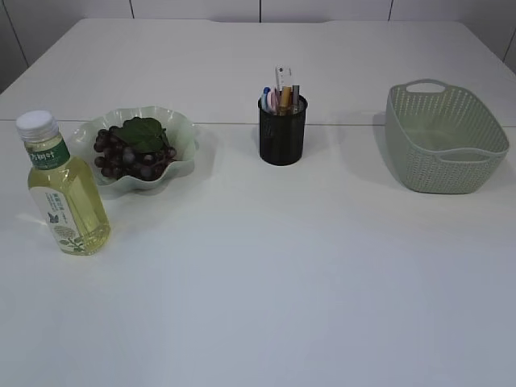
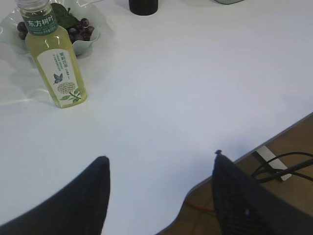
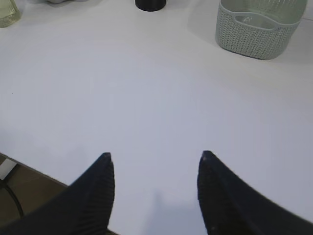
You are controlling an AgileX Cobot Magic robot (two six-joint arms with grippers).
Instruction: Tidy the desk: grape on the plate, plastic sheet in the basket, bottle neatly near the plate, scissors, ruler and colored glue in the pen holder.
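Note:
A bunch of dark grapes (image 1: 129, 155) with a green leaf lies on the pale wavy plate (image 1: 184, 137) at the left. A bottle of yellow-green tea (image 1: 64, 193) stands upright in front of the plate, also in the left wrist view (image 2: 56, 63). The black mesh pen holder (image 1: 282, 133) holds a ruler, scissors and coloured sticks. The green woven basket (image 1: 443, 137) stands at the right; it looks empty. My left gripper (image 2: 159, 159) and right gripper (image 3: 154, 155) are open and empty over the table's front edge.
The white table (image 1: 266, 274) spans the exterior view. Its front edge shows in the left wrist view, with floor and black cables (image 2: 281, 166) below. Neither arm shows in the exterior view.

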